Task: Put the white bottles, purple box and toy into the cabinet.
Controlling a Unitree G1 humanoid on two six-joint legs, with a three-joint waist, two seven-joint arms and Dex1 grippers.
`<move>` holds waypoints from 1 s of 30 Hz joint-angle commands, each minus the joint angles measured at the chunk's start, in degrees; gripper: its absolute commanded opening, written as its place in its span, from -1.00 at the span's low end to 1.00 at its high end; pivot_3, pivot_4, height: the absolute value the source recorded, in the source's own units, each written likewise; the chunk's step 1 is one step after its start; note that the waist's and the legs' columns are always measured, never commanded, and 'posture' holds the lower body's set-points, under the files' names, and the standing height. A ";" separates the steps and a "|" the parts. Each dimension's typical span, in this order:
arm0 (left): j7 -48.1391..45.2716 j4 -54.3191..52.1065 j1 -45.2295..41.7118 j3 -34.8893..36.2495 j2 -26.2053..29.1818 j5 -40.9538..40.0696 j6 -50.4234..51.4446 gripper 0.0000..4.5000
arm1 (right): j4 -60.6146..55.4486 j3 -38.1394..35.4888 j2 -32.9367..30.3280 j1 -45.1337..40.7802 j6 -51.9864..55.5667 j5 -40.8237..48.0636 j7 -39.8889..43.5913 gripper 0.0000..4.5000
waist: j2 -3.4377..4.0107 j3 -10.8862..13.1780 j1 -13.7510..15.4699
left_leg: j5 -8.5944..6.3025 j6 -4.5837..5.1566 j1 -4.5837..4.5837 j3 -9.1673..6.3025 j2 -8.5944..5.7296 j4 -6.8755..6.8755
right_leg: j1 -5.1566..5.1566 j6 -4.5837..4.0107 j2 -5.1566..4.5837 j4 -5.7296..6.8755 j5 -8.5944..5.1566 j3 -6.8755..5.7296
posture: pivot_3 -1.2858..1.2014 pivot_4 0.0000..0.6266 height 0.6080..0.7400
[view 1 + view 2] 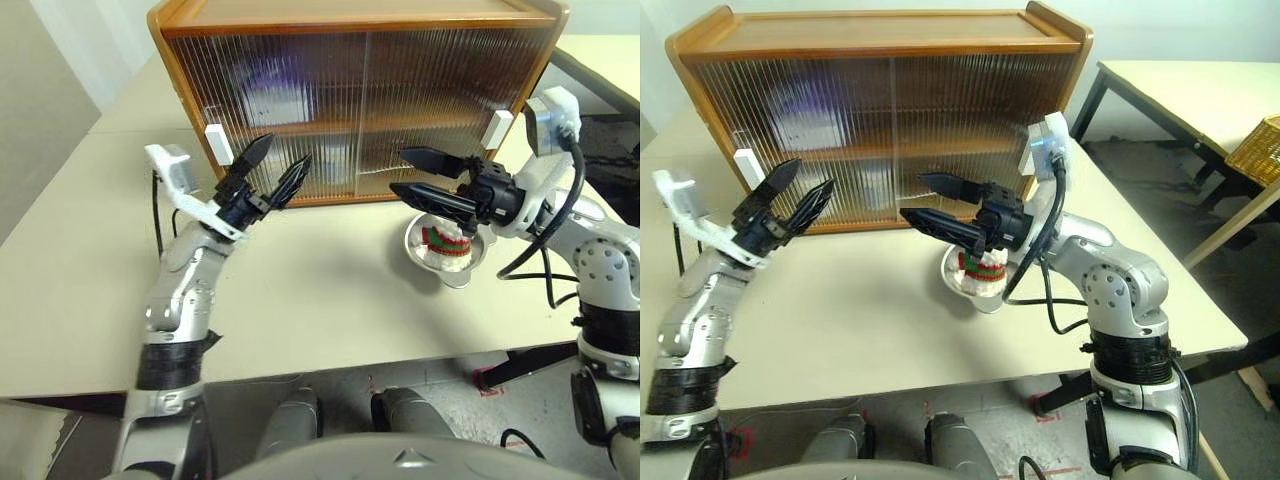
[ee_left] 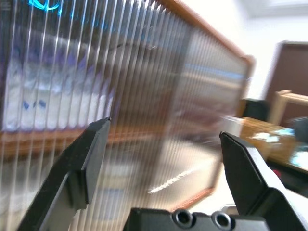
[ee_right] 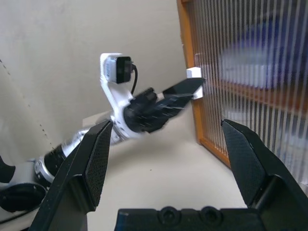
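My left hand [image 1: 274, 168] hangs wide and empty by the closed cabinet [image 1: 350, 100]; my right hand [image 1: 412, 172] hangs wide above the toy [image 1: 443, 243], probably soft and light, best pinched around its middle.

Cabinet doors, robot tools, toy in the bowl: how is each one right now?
Cabinet: both sliding doors shut.
Left tool: open, empty.
Right tool: open, empty.
Toy: sitting in the bowl, outside the cabinet.
Purple box: inside, upper shelf.
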 commanded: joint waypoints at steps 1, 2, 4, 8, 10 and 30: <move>-6.65 -0.08 1.01 2.48 3.47 -3.80 1.50 0.99 | 0.73 -1.48 -0.14 1.04 -2.05 -2.38 -1.84 1.00 | 0.05 -0.05 -0.21 | 0.00 0.00 -0.01 0.01 0.02 0.00 | -0.02 0.00 0.00 0.01 0.00 0.00 | -0.07 -0.87 1.00; -7.72 0.08 1.34 2.69 4.18 -3.85 1.27 0.99 | 0.91 -1.73 0.09 1.57 -2.94 -3.12 -2.31 1.00 | 0.07 -0.08 -0.23 | 0.00 0.01 -0.01 0.00 0.02 -0.01 | -0.03 -0.01 0.00 0.00 0.00 0.00 | -0.08 -0.90 1.00; -9.42 -0.09 2.19 2.63 4.85 -3.58 0.57 0.99 | 1.49 -2.17 0.60 2.95 -4.67 -4.69 -3.19 1.00 | 0.05 -0.22 -0.41 | 0.01 0.03 -0.03 0.01 0.01 0.00 | -0.03 -0.01 -0.01 -0.01 0.00 0.00 | -0.09 -0.91 1.00; -10.09 -3.38 4.29 1.84 4.24 -3.34 0.07 0.99 | 2.90 -3.69 1.60 5.83 -7.80 -6.90 -5.22 1.00 | -0.02 -0.61 -1.32 | -0.01 0.10 -0.05 0.01 0.02 0.04 | -0.02 0.01 -0.04 -0.04 -0.02 0.01 | -0.10 -0.89 1.00; -9.96 -5.59 5.59 1.63 4.08 -3.49 0.19 0.99 | 3.14 -4.75 1.77 7.09 -8.58 -7.59 -6.58 1.00 | -0.02 -0.61 -1.98 | 0.00 0.13 -0.09 0.01 0.02 0.04 | -0.04 0.06 -0.04 -0.05 0.02 0.01 | -0.11 -0.87 1.00; -5.53 -13.41 12.75 0.95 2.24 -0.32 -2.79 1.00 | 27.20 -10.26 1.50 -0.31 -21.81 -24.58 -21.83 -0.99 | 0.22 -0.58 -3.84 | 0.02 0.13 -0.05 -0.06 0.35 -0.09 | -0.07 0.61 -0.05 -0.07 -0.19 0.11 | -0.07 -0.78 1.00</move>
